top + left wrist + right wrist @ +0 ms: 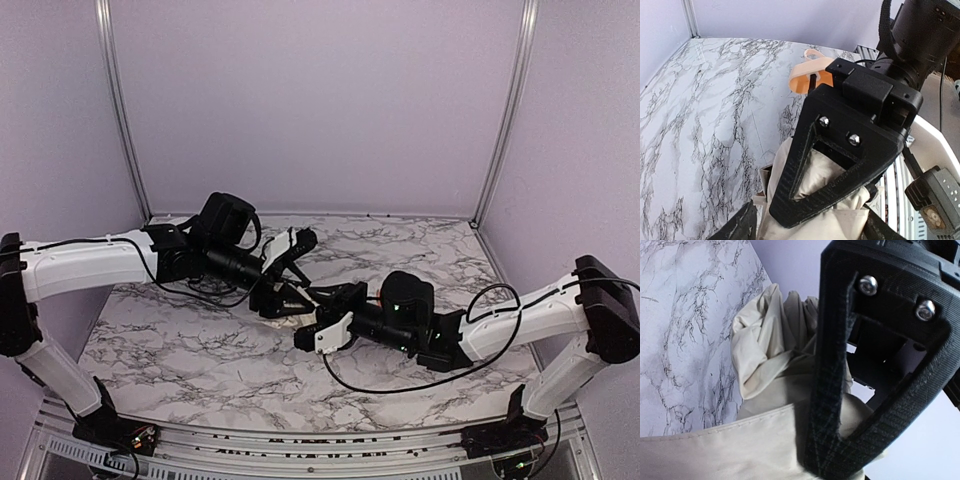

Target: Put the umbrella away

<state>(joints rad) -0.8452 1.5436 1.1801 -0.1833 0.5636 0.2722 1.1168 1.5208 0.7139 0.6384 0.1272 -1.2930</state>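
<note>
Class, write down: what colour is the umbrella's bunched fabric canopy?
The umbrella's bunched fabric canopy is cream-beige, shown best in the right wrist view.

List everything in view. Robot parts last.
umbrella: one, cream fabric, bunched mid-table between both grippers
handle: one, peach-tan, on a thin black shaft at the umbrella's end
table: one, white marble with black veins
walls: lilac, at the back and sides
posts: two, silver, rear corners
cables: black, along both arms, one looping onto the table
left gripper: one, black and white, jaws at the fabric, grip unclear
right gripper: one, black and white, jaws at the fabric, grip unclear
</note>
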